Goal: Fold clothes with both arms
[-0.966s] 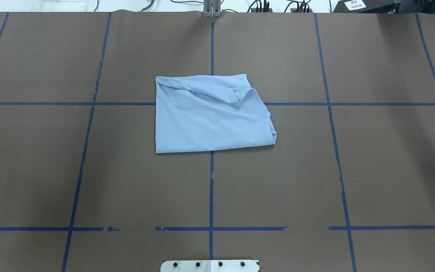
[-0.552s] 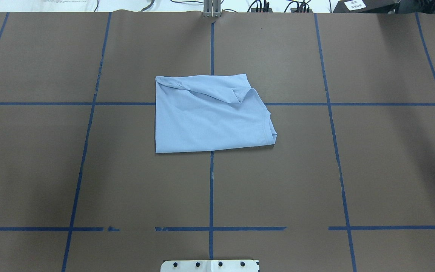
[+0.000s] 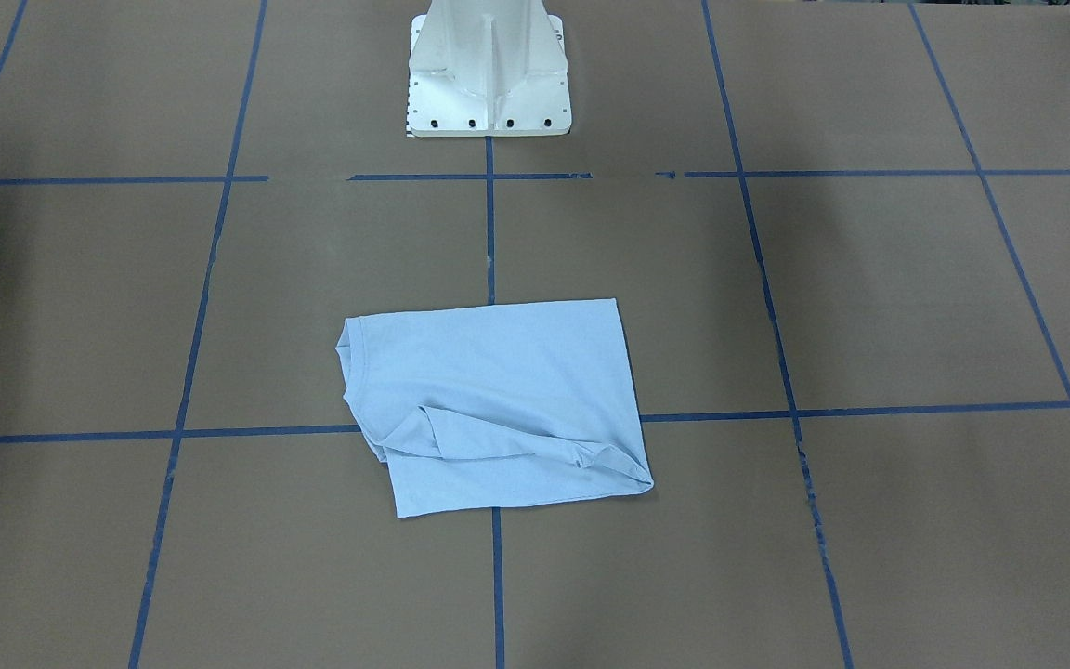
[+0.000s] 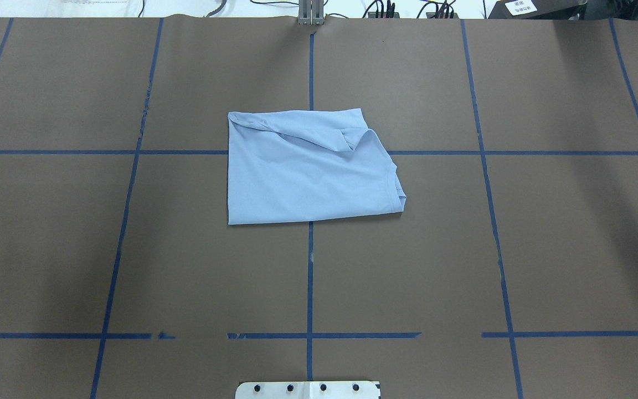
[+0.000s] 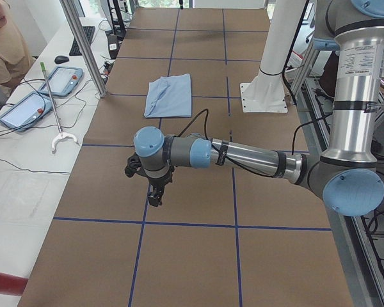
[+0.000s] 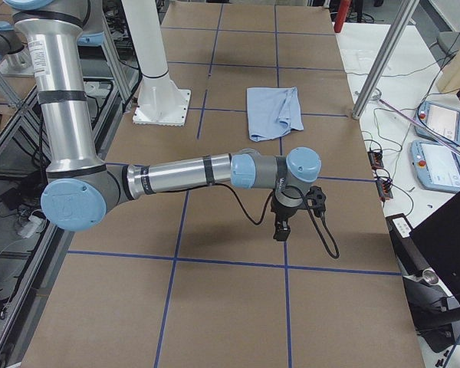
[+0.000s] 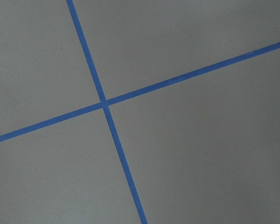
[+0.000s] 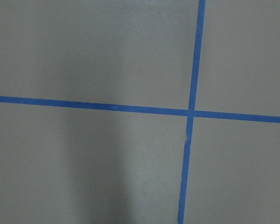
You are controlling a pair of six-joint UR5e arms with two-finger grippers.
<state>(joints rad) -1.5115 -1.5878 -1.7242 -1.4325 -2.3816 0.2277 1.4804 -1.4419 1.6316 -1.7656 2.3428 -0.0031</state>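
One light blue T-shirt (image 4: pixel 308 172), folded, rumpled.

The left arm (image 5: pixel 249 157) and right arm (image 6: pixel 176 172) are silver-grey tubes with pale blue joint caps (image 5: pixel 349 192), black bands and a looping black cable (image 5: pixel 198 113). Small dark print marks each upright tube. The white pedestal (image 3: pixel 489 65) has dark screws (image 4: pixel 289 387) along its foot plate.

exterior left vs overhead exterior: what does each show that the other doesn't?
Only exterior left: the left arm stretched low over the table, its hand pointing down well short of the T-shirt; a person and two tablets beside the table. Only overhead: the shirt's folds and edges in detail; no arm in frame. Both: the folded T-shirt, the blue tape grid, the white pedestal base.
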